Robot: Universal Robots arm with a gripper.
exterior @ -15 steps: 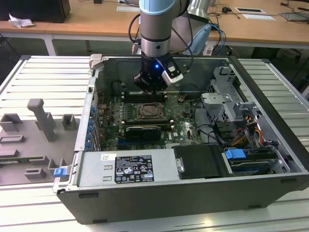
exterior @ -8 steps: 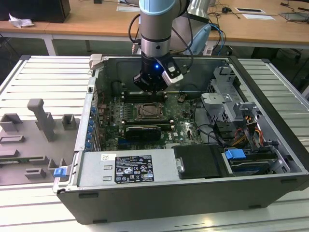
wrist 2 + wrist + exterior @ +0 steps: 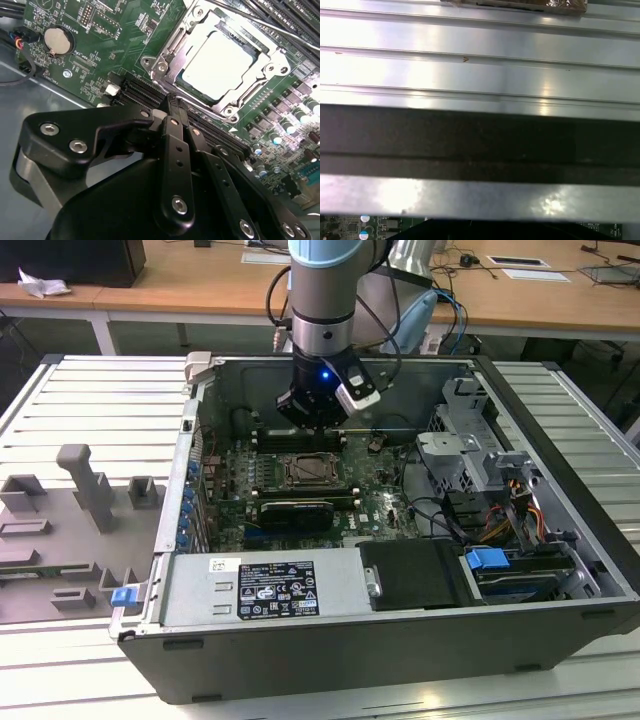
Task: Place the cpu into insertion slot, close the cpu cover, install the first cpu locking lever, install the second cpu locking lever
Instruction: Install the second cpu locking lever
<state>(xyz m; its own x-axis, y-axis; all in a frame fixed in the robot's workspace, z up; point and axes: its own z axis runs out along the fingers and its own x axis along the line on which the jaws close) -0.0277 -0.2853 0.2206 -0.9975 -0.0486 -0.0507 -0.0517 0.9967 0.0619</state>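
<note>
In the second wrist view the cpu (image 3: 216,67) lies flat in the insertion slot (image 3: 156,70), its pale top lit brightly. The silvery cpu cover (image 3: 265,52) lies down around it as a frame. My gripper (image 3: 172,102) has its black fingers pressed together with nothing between them, and its tip hangs just short of the socket's near corner. In the exterior view my gripper (image 3: 316,428) hovers inside the open computer case, right above the far edge of the insertion slot (image 3: 308,472). I cannot make out the locking levers' position.
The green board (image 3: 380,502) lies on the floor of the open case (image 3: 300,640). Long black card slots (image 3: 210,131) run beside the socket, with a coin battery (image 3: 58,40) farther off. Drive cages and cables (image 3: 480,490) fill the exterior view's right. Grey fixtures (image 3: 85,495) stand outside on the exterior view's left.
</note>
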